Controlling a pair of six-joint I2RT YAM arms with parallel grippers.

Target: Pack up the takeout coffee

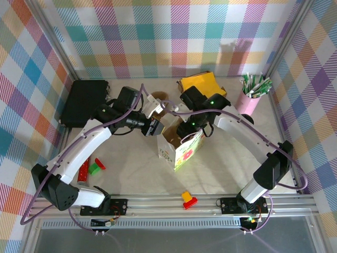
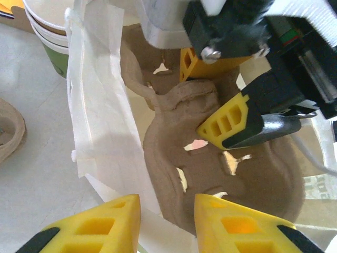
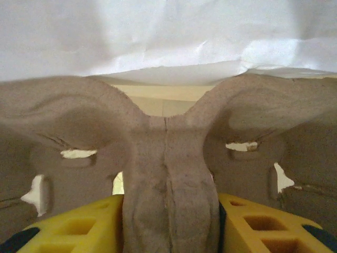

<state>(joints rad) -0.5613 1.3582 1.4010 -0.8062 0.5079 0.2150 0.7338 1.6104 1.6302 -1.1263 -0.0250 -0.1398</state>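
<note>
A white paper bag (image 1: 181, 150) with fruit print stands open at mid-table. My right gripper (image 1: 185, 129) reaches into its mouth, shut on the centre ridge of a brown pulp cup carrier (image 3: 168, 179). The right gripper (image 3: 168, 226) pinches that ridge from both sides. In the left wrist view the carrier (image 2: 210, 158) lies inside the bag wall (image 2: 100, 105). My left gripper (image 2: 167, 221) is open, its jaws apart with the bag's rim running between them. The black-lidded coffee is hidden; a dark rounded edge (image 1: 248, 119) behind the right arm cannot be identified.
A stack of lidless cream-and-green cups (image 2: 47, 31) and a second pulp carrier (image 2: 10, 132) sit just behind the bag. A pink cup of sticks (image 1: 251, 95) stands back right, a black case (image 1: 84, 100) back left, a yellow packet (image 1: 200, 81) behind. Small blocks (image 1: 89, 168) lie near the front.
</note>
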